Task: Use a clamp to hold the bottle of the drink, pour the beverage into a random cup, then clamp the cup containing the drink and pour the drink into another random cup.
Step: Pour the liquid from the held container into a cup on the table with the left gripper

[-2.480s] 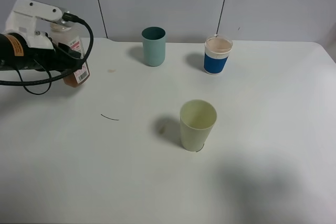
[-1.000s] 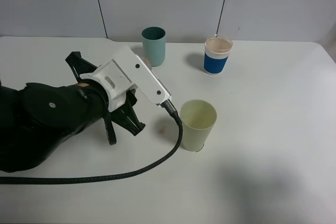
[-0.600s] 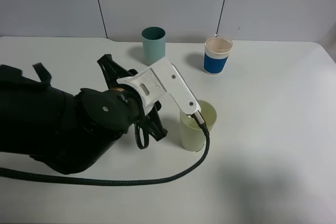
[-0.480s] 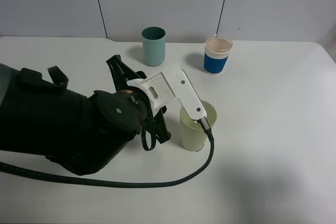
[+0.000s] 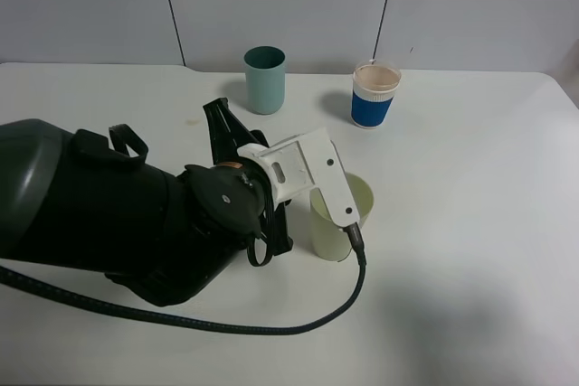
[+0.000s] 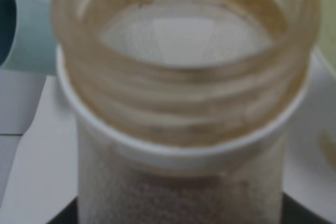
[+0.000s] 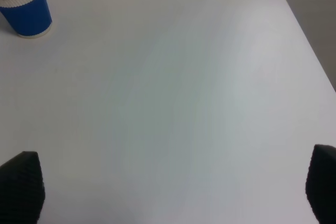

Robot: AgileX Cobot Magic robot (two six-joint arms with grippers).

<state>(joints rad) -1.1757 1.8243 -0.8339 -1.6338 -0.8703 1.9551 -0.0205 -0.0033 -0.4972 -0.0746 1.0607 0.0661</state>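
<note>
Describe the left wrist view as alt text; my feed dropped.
Blurred close-up of the bottle filling the frame: open wide neck, brown-tinted, white collar ring. Part of the teal cup and the white table show behind it.

The desk (image 5: 479, 223) is plain white. The yellow-green cup (image 5: 327, 232) is pale and unpatterned, the teal cup (image 5: 264, 83) plain, and the blue cup (image 5: 372, 108) has a white ribbed band. The arm (image 5: 99, 214) is black (its bracket (image 5: 312, 164) white). The bottle (image 6: 178, 93) is clear, brown-tinged and white-ringed.

Ext. high: looking down over whole worktop (image 5: 470, 223). L wrist: sitting v. close on bottle (image 6: 184, 103) neck. R wrist: looking down, sharing blue cup (image 7: 23, 9) w/ ext.
</note>
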